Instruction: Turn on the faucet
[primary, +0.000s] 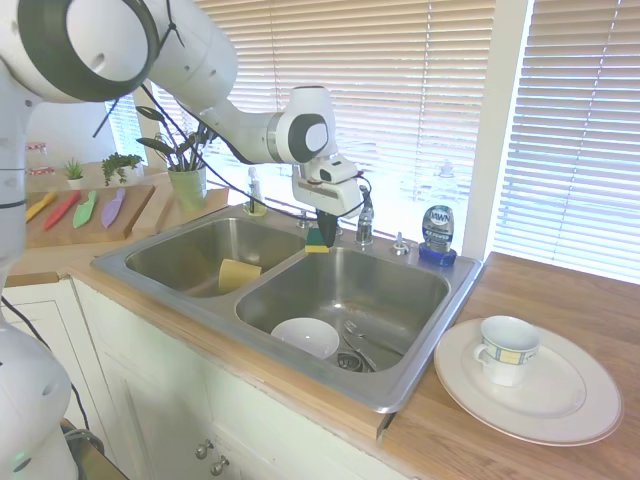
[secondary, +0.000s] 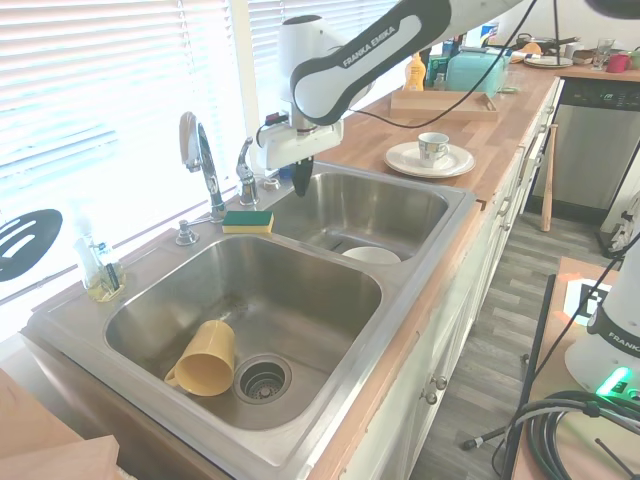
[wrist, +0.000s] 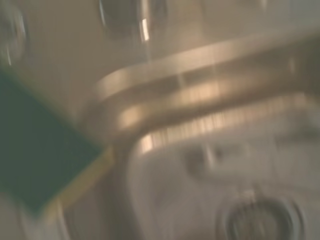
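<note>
Faucet: shiny chrome gooseneck faucet (secondary: 200, 150) with short lever handle (secondary: 245, 160) stands on the steel double sink's (secondary: 440, 190) back rim.
Tool: black 2-finger tool (secondary: 300, 183) hangs at the handle's 3 o'clock, apart; finger spread unclear.
Sponge: green-and-yellow sponge (secondary: 247, 221) at the faucet's 5 o'clock.

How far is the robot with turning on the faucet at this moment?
Approach done: the gripper hangs beside the faucet's lever handle, apparently not touching it. No water runs from the spout. Still left: reaching the handle and moving it.

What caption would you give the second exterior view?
White arm's gripper hovers beside the chrome faucet above a double sink, a sponge on the ledge.
</note>
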